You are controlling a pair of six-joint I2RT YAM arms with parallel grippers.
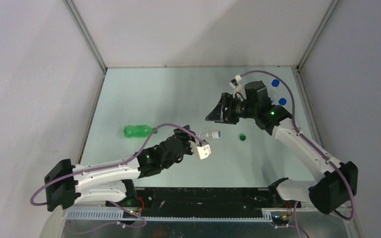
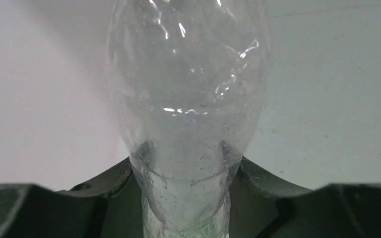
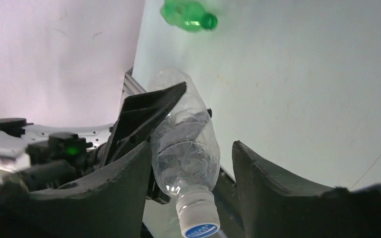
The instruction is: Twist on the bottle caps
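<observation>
Left hand [image 1: 194,139] grips the clear bottle [image 2: 188,99], white cap [image 3: 197,218] on; right hand [image 1: 218,110] gapes open nearby.

Blue printed mark atop the white cap [image 3: 197,218], possibly lettering, too blurred for reading.

Your left arm [image 1: 109,173] stretches low and forward toward the centre, and the left gripper [image 1: 197,135] has its jaws closed on the clear bottle [image 2: 188,99]. Your right arm [image 1: 302,144] bends inward, elbow low. The right gripper [image 1: 217,110] angles toward the left one, jaws apart.
</observation>
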